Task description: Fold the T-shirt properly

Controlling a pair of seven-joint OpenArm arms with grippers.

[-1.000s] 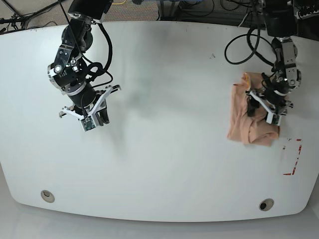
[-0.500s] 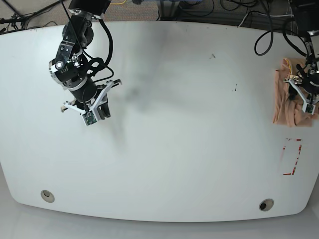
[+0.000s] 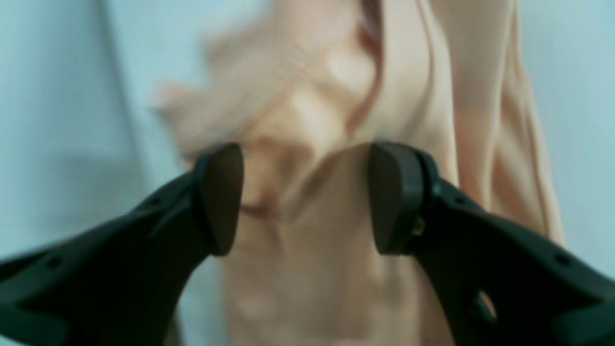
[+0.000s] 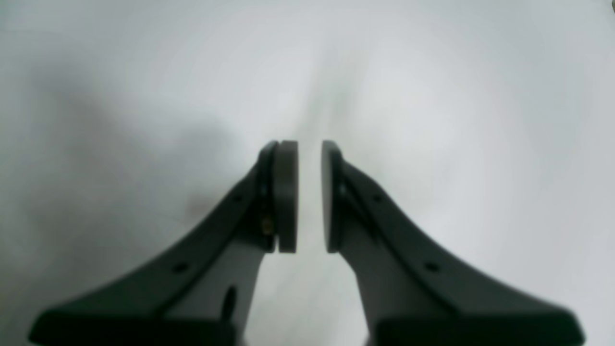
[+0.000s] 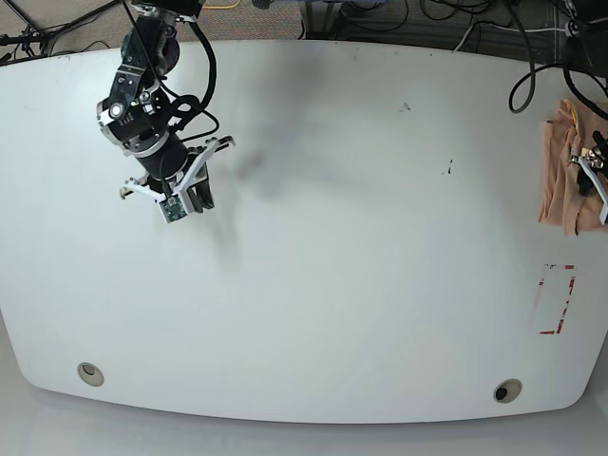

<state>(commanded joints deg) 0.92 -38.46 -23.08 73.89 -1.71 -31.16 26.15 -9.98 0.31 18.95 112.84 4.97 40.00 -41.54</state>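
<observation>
The peach-pink T-shirt lies bunched in a narrow strip at the far right edge of the white table. My left gripper is on its right side. In the left wrist view the jaws of the left gripper stand partly closed with a thick wad of the T-shirt between the pads; the picture is blurred. My right gripper hangs over bare table at the upper left, far from the shirt. In the right wrist view the right gripper is nearly closed, with nothing between its pads.
A red tape outline is on the table below the shirt. Two round holes sit near the front edge. Black cables hang at the back right.
My left gripper has moved right toward the table's edge, and the shirt has gone with it. The right arm has drifted slightly up and right.
</observation>
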